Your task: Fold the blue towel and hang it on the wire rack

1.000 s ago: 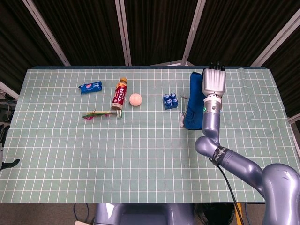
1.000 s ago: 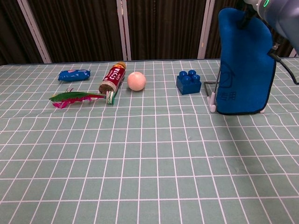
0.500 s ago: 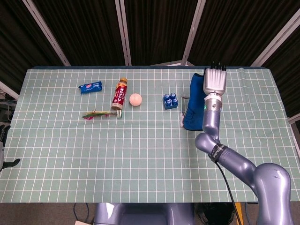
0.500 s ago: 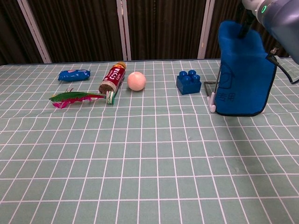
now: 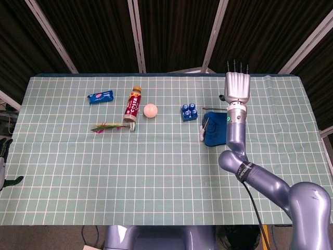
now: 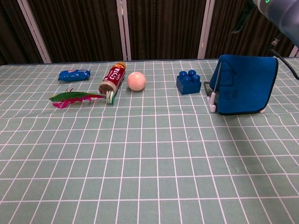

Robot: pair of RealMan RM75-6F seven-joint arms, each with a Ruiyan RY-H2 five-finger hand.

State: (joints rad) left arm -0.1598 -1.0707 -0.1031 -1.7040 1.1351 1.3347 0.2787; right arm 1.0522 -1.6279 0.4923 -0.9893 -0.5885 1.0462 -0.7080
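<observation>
At the right end of the green grid-patterned tablecloth (image 5: 156, 156): wire rack (image 6: 212, 91), white-tipped feet resting on the cloth, bearing the blue towel (image 6: 245, 84). Towel is folded and draped over the rack's top, its front panel hanging down toward the table with pale printed characters at the lower left; in the head view (image 5: 214, 129) it shows as a dark blue patch partly hidden behind the forearm.

Right hand (image 5: 237, 88): raised above and behind the rack, back of the hand toward the head camera, fingers straight, slightly apart and pointing away; holds nothing and is clear of the towel. The chest view catches only the purple forearm and a dark finger at the top right corner.

Left hand: partly visible at the left edge of the head view.

Other items, left to right along the far half of the table:
- blue snack packet (image 6: 74, 74), lying flat;
- green and pink feathered item (image 6: 74, 97), lying flat, its tip near the bottle's base;
- red-labelled bottle (image 6: 112, 78), on its side;
- pale pink ball (image 6: 136, 81), just beside the bottle;
- blue studded building block (image 6: 189, 82), near the rack's left side.
</observation>
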